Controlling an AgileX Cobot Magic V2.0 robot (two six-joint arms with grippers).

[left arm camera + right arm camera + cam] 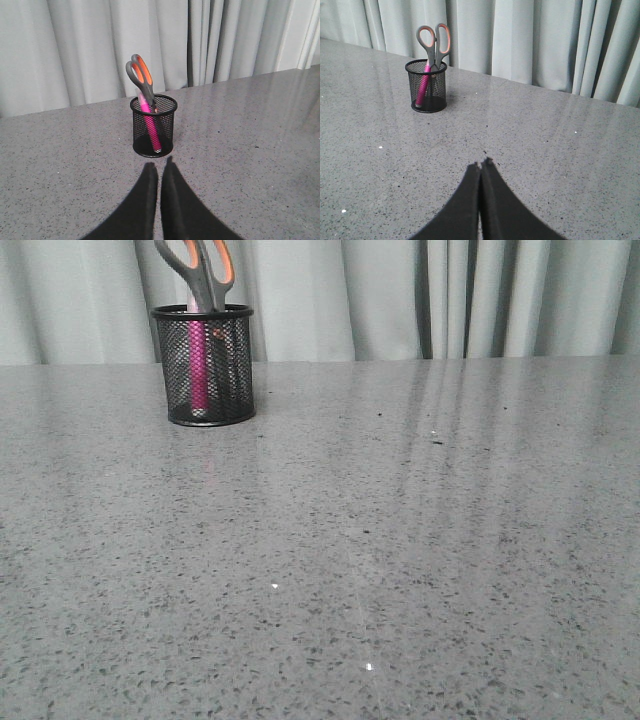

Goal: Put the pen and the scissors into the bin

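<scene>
Bin (203, 366) near far table (400, 540) edge (pen (198, 365), scissors (200, 275) inside)

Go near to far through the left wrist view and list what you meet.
Left gripper, shut → bare table → bin holding the pen and scissors → curtain.
</scene>
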